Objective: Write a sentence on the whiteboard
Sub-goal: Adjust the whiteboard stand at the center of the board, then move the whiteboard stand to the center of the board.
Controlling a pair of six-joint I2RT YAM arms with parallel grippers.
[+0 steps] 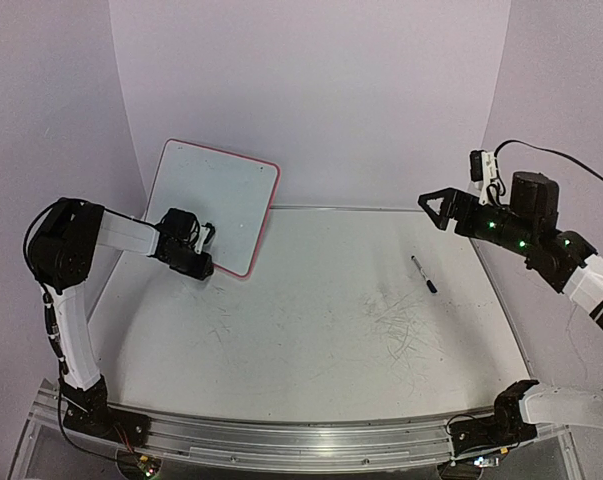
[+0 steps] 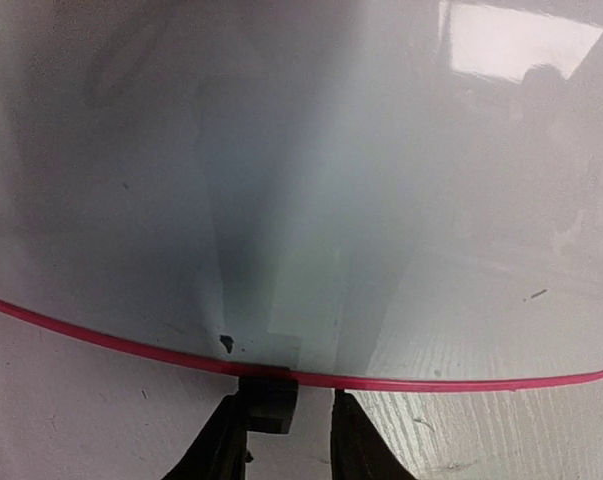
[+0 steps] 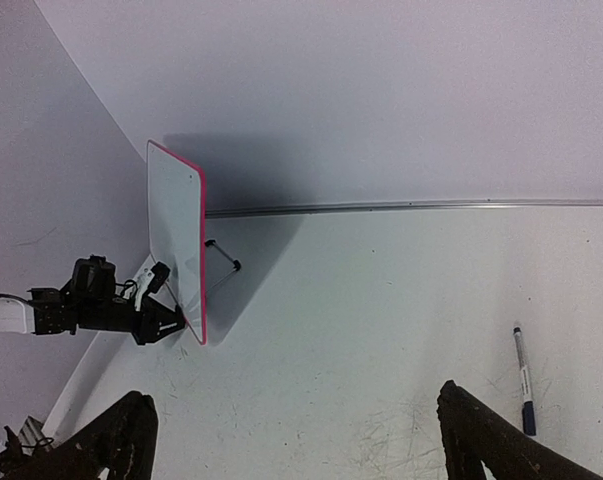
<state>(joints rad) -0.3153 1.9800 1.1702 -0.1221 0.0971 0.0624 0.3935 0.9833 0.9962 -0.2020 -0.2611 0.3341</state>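
**Whiteboard** (image 1: 211, 200): stands propped and tilted back at the worktop's (image 1: 311, 340) back-left corner. Its face is blank, with no sentence begun.
**Left end effector** (image 2: 286, 410): at the board's bottom edge, fingers narrowly apart astride a black clip foot (image 2: 269, 400), with a gap showing on one side.
**Right end effector** (image 1: 433, 209): jaws wide apart and empty, raised near the right edge.
**Marker** (image 1: 424, 273): lies flat toward the back-right, not yet picked up.
**Step:** likely steadying the board.
**Next:** the right arm must descend onto the marker.
**Room:** open worktop between board and marker, with walls close behind.
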